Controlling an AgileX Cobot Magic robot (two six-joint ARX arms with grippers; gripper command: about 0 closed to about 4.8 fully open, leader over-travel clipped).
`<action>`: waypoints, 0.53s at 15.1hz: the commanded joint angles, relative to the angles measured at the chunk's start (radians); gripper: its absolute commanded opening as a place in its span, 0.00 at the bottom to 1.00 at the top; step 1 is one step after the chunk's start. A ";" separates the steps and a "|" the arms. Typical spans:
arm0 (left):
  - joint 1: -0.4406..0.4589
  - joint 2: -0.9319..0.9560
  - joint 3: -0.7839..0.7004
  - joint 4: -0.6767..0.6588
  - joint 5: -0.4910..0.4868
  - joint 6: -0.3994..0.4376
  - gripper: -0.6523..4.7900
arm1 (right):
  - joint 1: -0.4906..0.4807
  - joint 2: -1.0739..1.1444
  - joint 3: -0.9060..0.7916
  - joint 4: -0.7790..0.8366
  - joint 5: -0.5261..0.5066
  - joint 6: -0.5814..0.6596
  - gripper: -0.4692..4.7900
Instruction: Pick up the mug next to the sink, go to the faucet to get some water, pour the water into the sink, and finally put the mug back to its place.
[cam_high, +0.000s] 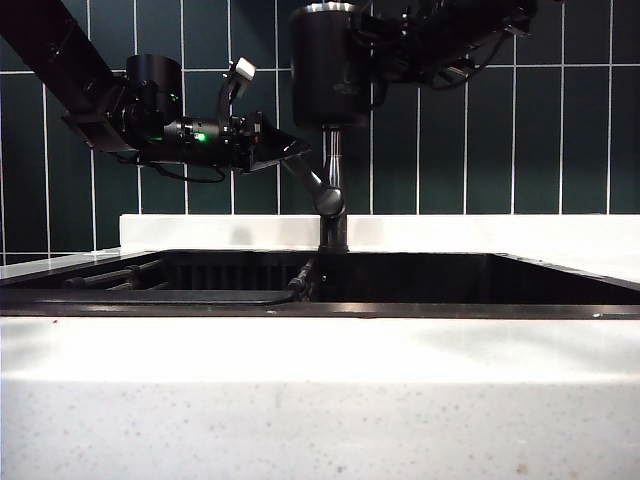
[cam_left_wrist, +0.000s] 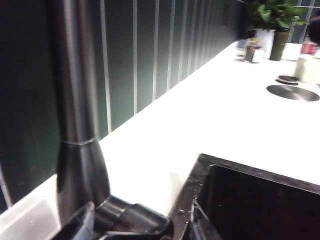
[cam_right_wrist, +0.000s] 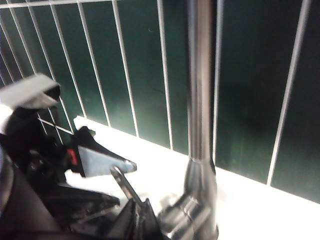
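The step in hand looks like getting water: the mug hangs high over the sink, in front of the upper part of the faucet, carried by the right hand, which reaches in from the upper right. I cannot see its fingers on the mug in any view; they read as closed, and the mug hanging clear of the bench points to a grip on its right side.

The left hand is open, its fingers spread beside the faucet's lever handle, just left of the pipe; whether they touch the lever I cannot tell.

To do this well, the right hand should keep the mug level with its mouth under the spout, which is out of frame, and hold steady while the left hand works the lever gently, so the flow stays modest and nothing splashes onto the bench.

The mug stands upright: its long axis is vertical, its steel rim up and its base down. Its handle is partly visible on the right side. The faucet pipe also runs vertically, rising from its thicker base behind the sink.
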 joint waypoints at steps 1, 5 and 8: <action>-0.001 -0.008 0.003 0.010 0.083 -0.019 0.56 | 0.003 -0.010 0.008 0.018 -0.005 0.007 0.09; -0.001 -0.008 0.003 0.008 0.170 -0.068 0.55 | 0.003 -0.010 0.008 0.014 -0.005 0.006 0.09; 0.000 -0.008 0.003 0.006 0.219 -0.116 0.52 | 0.003 -0.010 0.008 0.008 -0.005 0.006 0.09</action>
